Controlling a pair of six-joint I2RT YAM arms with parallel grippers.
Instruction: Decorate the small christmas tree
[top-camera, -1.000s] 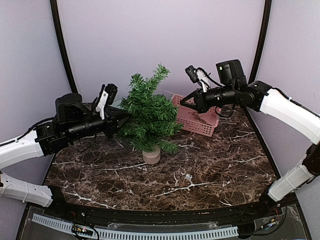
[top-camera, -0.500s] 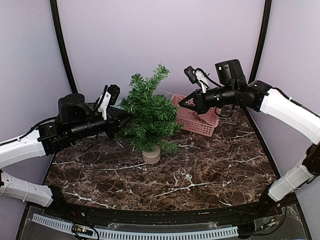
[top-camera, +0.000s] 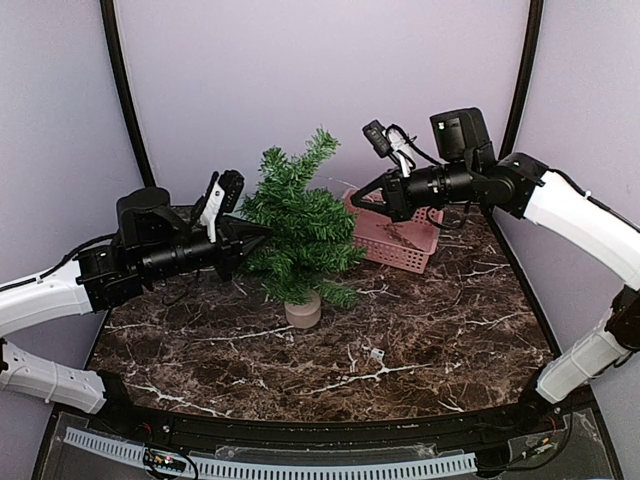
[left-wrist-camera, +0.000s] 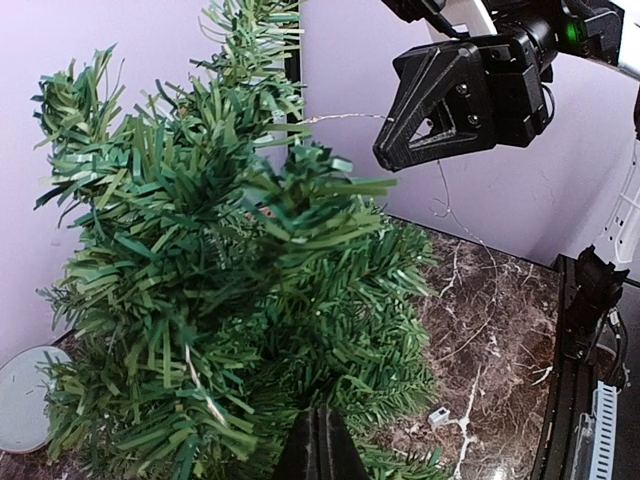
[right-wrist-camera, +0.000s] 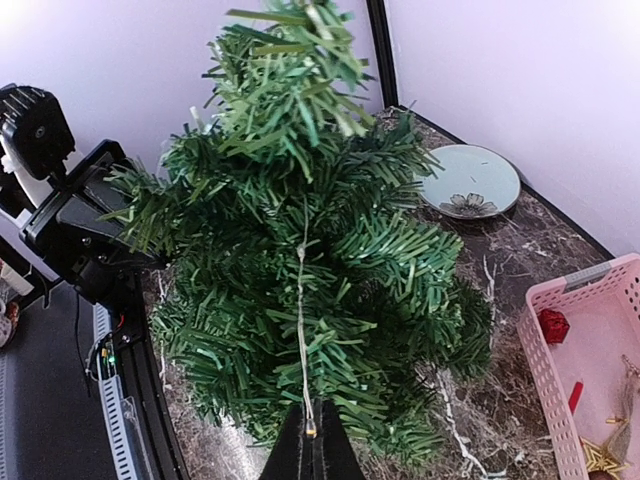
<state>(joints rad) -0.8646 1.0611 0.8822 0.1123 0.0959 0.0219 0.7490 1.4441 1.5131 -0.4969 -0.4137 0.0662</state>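
The small christmas tree (top-camera: 300, 225) stands mid-table on a tan base (top-camera: 303, 311). My right gripper (top-camera: 358, 201) hovers at its upper right side, shut on a thin light wire (right-wrist-camera: 302, 300). In the right wrist view that wire runs from the gripper (right-wrist-camera: 313, 445) up over the branches toward the tree (right-wrist-camera: 300, 200) top, with a tiny bulb at the tips. In the left wrist view the wire (left-wrist-camera: 345, 118) stretches from the right gripper (left-wrist-camera: 385, 158) to the tree (left-wrist-camera: 220, 260). My left gripper (top-camera: 264, 231) is shut, its tips (left-wrist-camera: 320, 425) against the left-side branches; nothing shows between them.
A pink basket (top-camera: 420, 262) stands behind and right of the tree, holding a red ornament (right-wrist-camera: 553, 325) and a gold star (right-wrist-camera: 600, 455). A round plate (right-wrist-camera: 470, 180) lies behind and left of the tree. A small white piece (top-camera: 377, 352) lies on the marble in front.
My left gripper has closed and edged toward the tree. My right gripper has risen and drifted slightly left, drawing the wire with it. The tree has not moved.
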